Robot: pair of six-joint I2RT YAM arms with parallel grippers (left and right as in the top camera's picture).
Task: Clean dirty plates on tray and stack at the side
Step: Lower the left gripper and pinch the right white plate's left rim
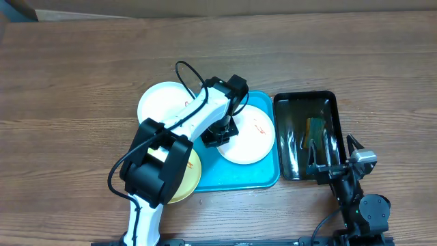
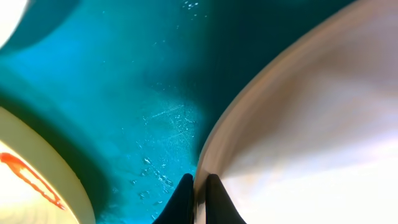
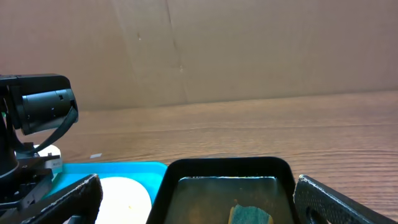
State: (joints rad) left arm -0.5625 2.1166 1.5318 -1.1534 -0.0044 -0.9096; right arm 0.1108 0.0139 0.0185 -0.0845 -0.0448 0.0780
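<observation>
The turquoise tray (image 1: 268,179) lies flat and holds three round plates. One white plate (image 1: 251,140) sits toward the tray's right edge with a small red smear near its middle; the left gripper (image 2: 198,186) pinches its left rim. A second white plate (image 1: 158,102), red-smeared at its right side, lies at the far left corner. The pale yellow plate (image 1: 192,179), streaked red, lies at the near left corner, mostly hidden.

Left arm (image 1: 194,116): white links, black joint housings, looping black cable (image 1: 186,70). Left gripper (image 2: 198,182): black tapered fingers. Right arm (image 1: 355,195): black, with grey wrist block (image 1: 362,157).
</observation>
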